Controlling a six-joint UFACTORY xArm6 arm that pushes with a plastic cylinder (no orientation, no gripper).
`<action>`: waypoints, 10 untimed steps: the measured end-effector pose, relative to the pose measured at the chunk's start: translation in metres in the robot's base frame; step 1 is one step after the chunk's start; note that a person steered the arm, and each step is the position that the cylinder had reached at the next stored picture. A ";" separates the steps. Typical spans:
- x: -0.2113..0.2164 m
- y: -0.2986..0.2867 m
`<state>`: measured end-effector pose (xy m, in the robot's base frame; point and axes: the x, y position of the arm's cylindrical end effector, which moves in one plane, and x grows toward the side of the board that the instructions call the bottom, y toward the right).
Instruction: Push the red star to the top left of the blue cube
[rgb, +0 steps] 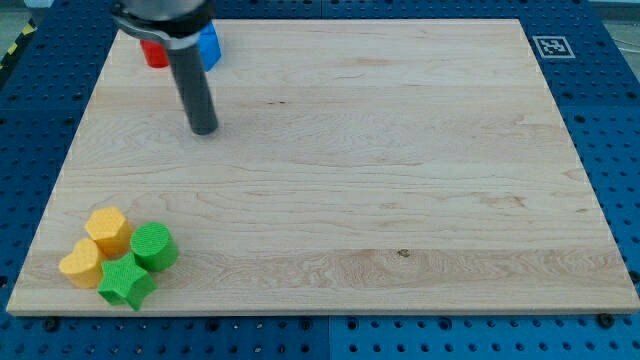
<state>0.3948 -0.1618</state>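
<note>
Red star (153, 52) sits at the worktop's (400, 170) top left corner, partly hidden by the arm, just left of the blue cube (210, 45). No hand here, only my tip (204, 129), moving below both blocks. I judge a short upward nudge from beneath the star is best, avoiding the cube.

My arm ends in 1 straight rod that is dark grey, round and smooth like a thick pipe. It comes out of a wider black round part with a shiny rim, and my tip (203, 130) is flat and dark.
</note>
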 end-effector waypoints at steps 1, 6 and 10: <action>-0.023 -0.044; -0.155 -0.128; -0.142 -0.066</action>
